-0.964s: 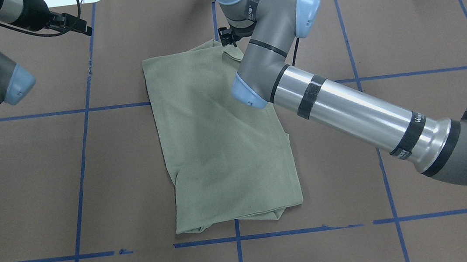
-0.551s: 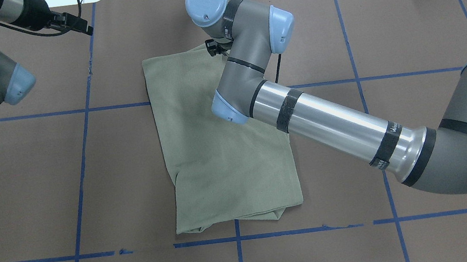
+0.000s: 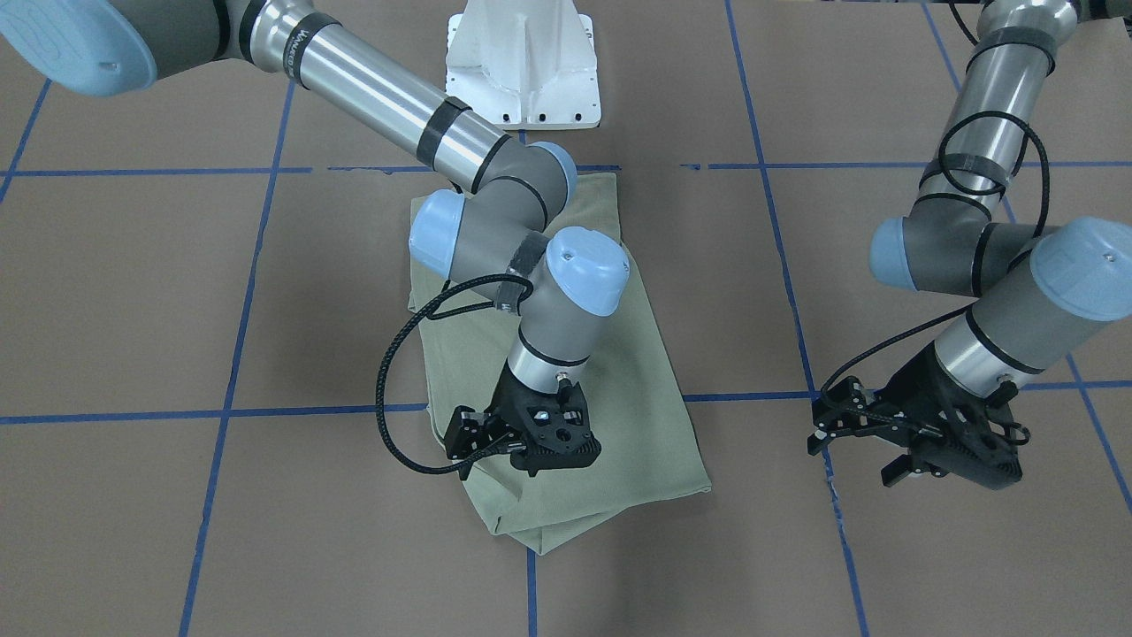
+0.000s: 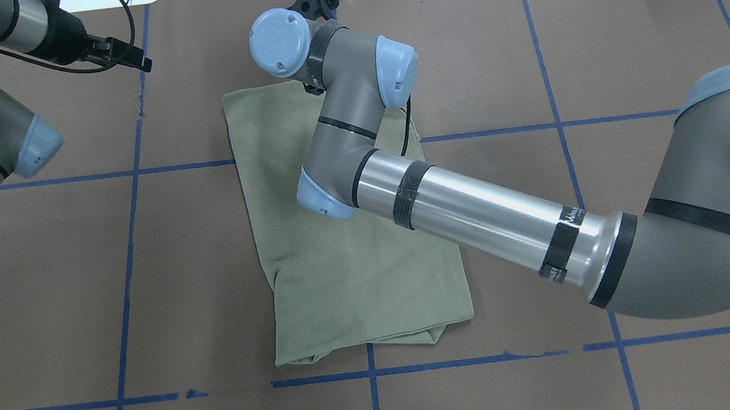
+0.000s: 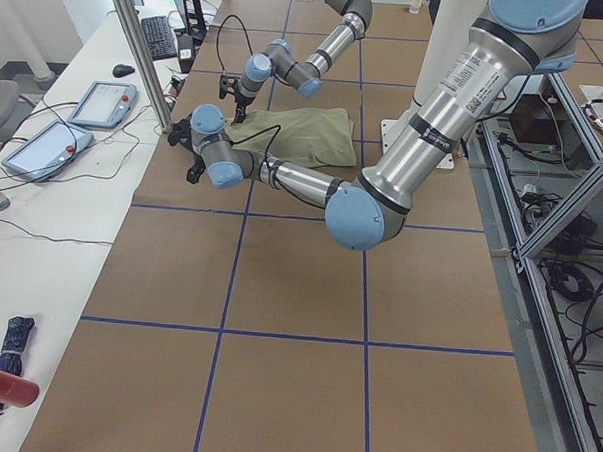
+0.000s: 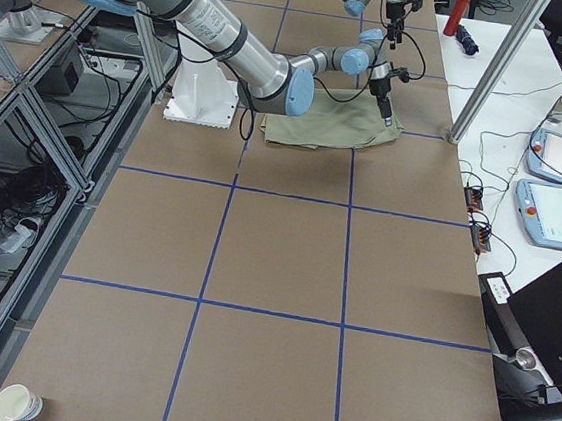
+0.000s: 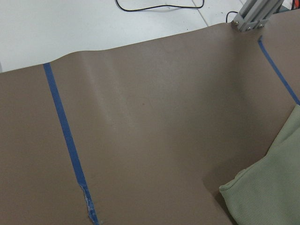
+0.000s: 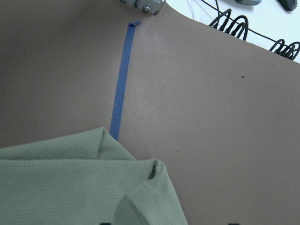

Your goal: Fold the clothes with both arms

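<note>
One sage-green shirt (image 4: 346, 283) lies on one brown-covered table (image 4: 627, 31). Two robot arms work over it, the left arm (image 3: 995, 88) and the right arm (image 3: 371, 84). Each ends in a single gripper, the left gripper (image 3: 929, 456) and the right gripper (image 3: 548, 451), two in all. One white pedestal base (image 3: 522, 71) stands at the table's edge. The side bench carries two teach pendants, the nearer pendant (image 6: 557, 214) and the farther pendant (image 6: 558, 154), plus one keyboard (image 5: 160, 35), one mouse (image 5: 123, 70) and one red bottle (image 5: 4, 385). One paper cup (image 6: 17, 404) stands at a table corner.

Brown table (image 4: 627, 31) with blue tape grid (image 4: 492, 359), folded sage-green shirt (image 4: 346, 283) flat near middle
</note>
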Controlling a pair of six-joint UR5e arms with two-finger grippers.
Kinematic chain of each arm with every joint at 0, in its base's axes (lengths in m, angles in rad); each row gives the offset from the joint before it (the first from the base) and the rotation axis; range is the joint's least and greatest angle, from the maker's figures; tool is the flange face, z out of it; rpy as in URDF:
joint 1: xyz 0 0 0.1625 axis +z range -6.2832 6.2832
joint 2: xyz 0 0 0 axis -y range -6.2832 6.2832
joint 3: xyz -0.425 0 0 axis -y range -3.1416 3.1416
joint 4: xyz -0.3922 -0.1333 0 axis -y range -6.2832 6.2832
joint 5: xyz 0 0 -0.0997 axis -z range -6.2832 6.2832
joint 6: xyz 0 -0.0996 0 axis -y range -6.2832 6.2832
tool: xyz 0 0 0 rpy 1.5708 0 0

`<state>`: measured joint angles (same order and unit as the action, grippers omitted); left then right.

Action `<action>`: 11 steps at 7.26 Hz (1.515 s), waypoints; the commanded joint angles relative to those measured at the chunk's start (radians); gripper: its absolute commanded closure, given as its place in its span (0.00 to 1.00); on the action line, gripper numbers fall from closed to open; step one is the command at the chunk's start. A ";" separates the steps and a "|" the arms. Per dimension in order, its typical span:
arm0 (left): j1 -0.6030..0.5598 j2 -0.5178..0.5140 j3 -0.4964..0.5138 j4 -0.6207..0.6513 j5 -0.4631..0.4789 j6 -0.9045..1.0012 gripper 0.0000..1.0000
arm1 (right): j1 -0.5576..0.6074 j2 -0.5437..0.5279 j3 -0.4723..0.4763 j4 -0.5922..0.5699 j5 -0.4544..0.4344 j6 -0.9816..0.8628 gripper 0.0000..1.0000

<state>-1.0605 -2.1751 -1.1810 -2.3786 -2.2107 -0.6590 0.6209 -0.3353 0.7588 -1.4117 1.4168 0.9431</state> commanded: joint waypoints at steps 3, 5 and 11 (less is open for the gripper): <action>0.007 0.003 -0.006 -0.002 -0.001 -0.005 0.00 | -0.041 0.028 -0.061 0.065 -0.160 0.060 0.32; 0.007 0.004 -0.006 -0.002 -0.015 -0.005 0.00 | -0.075 0.027 -0.130 0.118 -0.226 0.060 0.35; 0.010 0.026 -0.023 -0.002 -0.044 -0.005 0.00 | -0.076 0.025 -0.159 0.119 -0.271 0.051 0.87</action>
<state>-1.0509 -2.1501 -1.2028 -2.3819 -2.2541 -0.6643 0.5425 -0.3097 0.6002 -1.2932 1.1496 0.9944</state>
